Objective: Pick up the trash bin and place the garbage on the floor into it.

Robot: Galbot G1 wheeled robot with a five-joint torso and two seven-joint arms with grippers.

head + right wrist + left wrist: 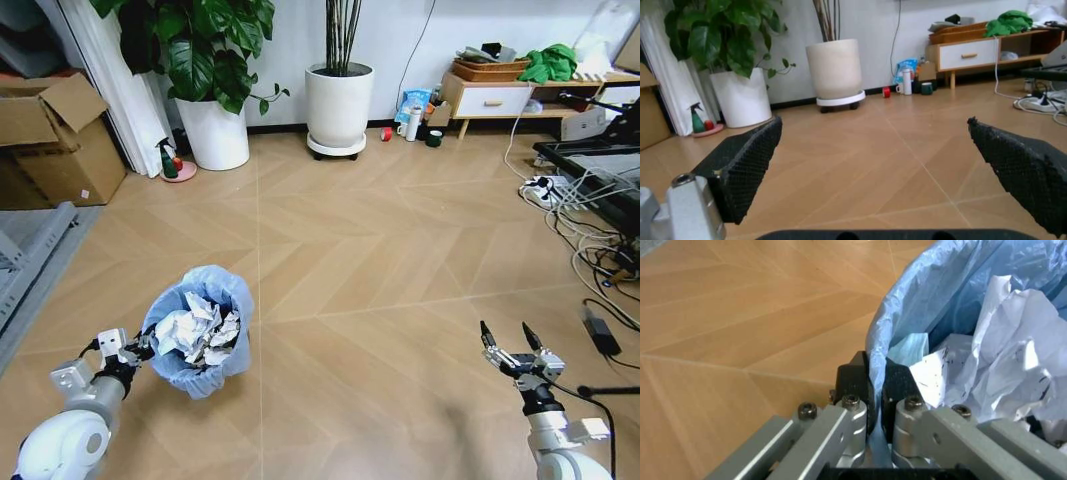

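The trash bin [200, 335], lined with a crinkly light-blue bag, sits at the lower left of the head view, tilted toward me over the herringbone wooden floor [370, 260]. Crumpled white paper wads [200, 330] fill it. My left gripper [143, 347] is shut on the bin's rim; in the left wrist view its black fingertips [855, 382] pinch the blue bag edge [877, 347], with white paper [1013, 360] inside. My right gripper [508, 338] hovers open at the lower right, with bare floor between its pads [747, 155].
Two large white plant pots [338, 105] [215, 130] stand by the far wall, with a spray bottle [167, 160] and cardboard box [55, 135] at left. A low cabinet [495, 95], bottles and a mug are at the back right. Cables and a power strip [545, 190] lie right.
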